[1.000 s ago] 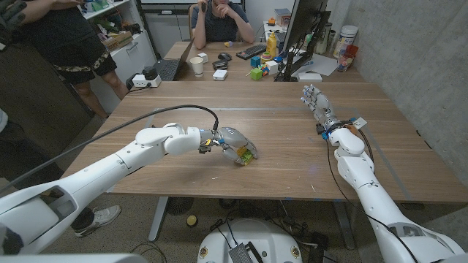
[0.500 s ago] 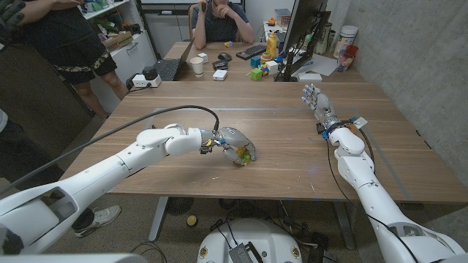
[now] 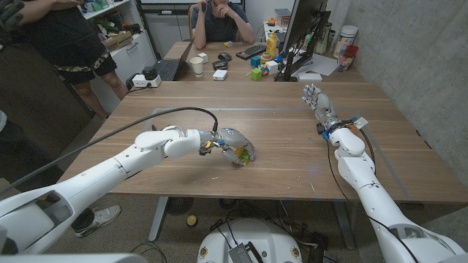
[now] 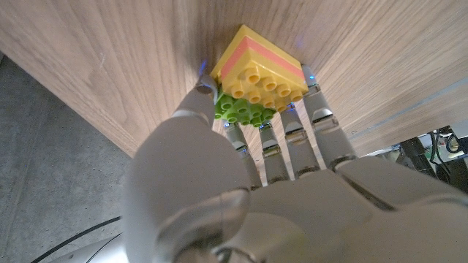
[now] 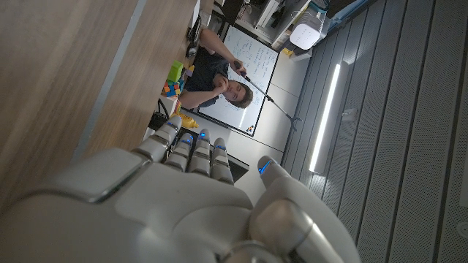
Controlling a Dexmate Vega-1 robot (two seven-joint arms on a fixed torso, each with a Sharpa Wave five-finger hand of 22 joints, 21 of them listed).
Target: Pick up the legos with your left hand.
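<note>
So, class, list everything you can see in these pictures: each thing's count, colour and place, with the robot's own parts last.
Lego stack: one, yellow, pink and green, on the table, between the left hand's fingers.
Wooden table: one, brown, under both arms.
Second table: one, behind, with a keyboard, cup and monitor.
People: one seated behind the second table, one standing at far left.
Left hand: grey, fingers around the lego stack near the table's middle.
Right hand: grey, fingers apart, holding nothing, on the right.

I see glossy studded plastic legos (image 4: 259,77) on a matt, grained wood worktop (image 4: 131,66), against my left hand's (image 4: 241,197) smooth pale plastic shell.
</note>
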